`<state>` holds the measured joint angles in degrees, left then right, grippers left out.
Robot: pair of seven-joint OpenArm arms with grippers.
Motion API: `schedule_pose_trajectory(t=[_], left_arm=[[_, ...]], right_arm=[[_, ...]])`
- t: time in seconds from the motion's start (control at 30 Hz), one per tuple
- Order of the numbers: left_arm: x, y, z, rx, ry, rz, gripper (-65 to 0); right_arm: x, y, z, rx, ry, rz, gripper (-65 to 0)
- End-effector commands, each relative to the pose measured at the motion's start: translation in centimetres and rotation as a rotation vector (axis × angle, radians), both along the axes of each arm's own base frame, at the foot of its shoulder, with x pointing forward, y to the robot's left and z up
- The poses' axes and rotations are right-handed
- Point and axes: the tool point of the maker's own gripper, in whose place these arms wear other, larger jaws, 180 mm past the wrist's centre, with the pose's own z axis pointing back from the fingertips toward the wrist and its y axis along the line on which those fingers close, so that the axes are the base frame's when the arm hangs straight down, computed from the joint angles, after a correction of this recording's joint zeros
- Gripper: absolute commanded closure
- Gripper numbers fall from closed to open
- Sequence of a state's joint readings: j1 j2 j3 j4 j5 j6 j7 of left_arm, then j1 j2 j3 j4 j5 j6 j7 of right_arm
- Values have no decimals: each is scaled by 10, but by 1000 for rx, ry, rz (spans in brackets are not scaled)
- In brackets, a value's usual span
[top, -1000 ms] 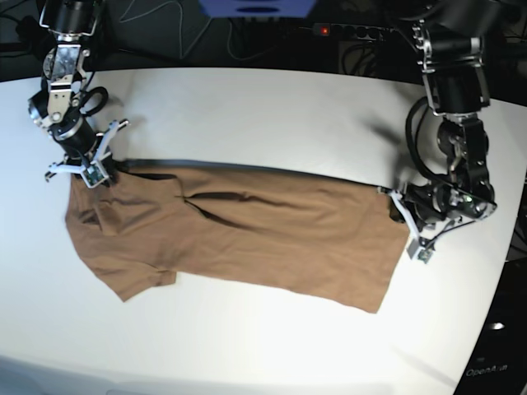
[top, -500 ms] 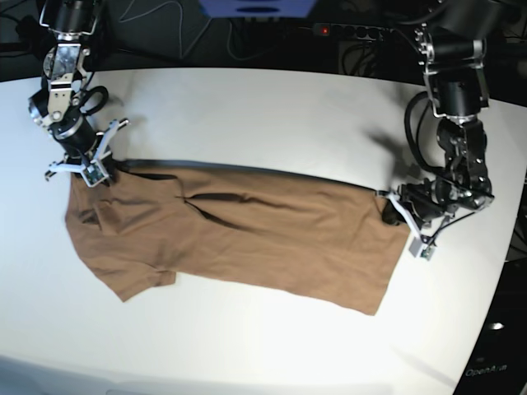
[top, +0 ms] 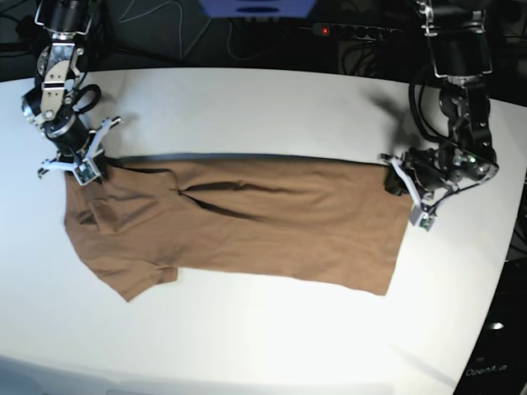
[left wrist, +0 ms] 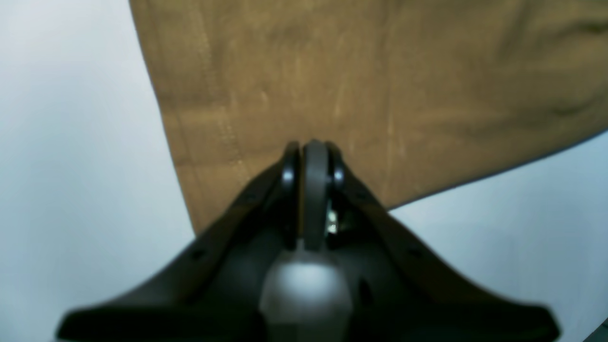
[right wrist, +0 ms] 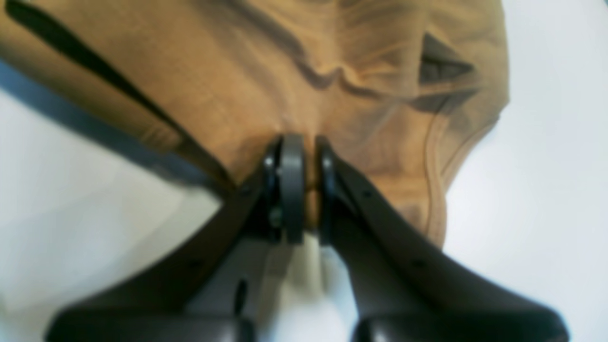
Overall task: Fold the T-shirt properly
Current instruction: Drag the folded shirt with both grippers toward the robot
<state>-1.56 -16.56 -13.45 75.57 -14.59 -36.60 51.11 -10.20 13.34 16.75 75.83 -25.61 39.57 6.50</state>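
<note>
- Shirt [top: 239, 226] lies folded lengthwise on the surface [top: 272, 107], sleeve side toward the right hand [top: 81, 164].
- Both hands are clenched on its far edge; left hand [top: 401, 183] grips the hem corner.
- Keep equal tension, move together, avoid wrinkles.

This looks like a robotics lab. A bare white surface [top: 263, 107] stands against a dark backdrop, with two robot arms mounted at its far corners. Behind it run loose cables [top: 165, 16] and a power strip [top: 346, 31] with a lit red switch, beside a blue box [top: 257, 6].
</note>
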Motion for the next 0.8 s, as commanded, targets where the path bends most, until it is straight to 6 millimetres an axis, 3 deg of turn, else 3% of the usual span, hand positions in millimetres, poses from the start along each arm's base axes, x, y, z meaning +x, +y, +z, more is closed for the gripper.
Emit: schedule_pose_trajectory(t=[0.0,0.27,0.4,0.63,0.77], left_arm=[[-30,19,-17,114,136,-19,-25],[-56,18,-14,150,153,-50,-25],[-67,23,-16,166,169,-56,-25],[-82,44,-17,173,190,4,-25],[-98,48,-24,174,222,11,-25]], right_arm=[[-12,-14,-10,-72,76,-2,-33],[-51,-18,-27,-76,152,-10,-33],[-68,-20,-20,-100,154,-10,-33],[-97,2,-5,-112,145,25,-33],[-100,5,0,-118,137,34,-33]])
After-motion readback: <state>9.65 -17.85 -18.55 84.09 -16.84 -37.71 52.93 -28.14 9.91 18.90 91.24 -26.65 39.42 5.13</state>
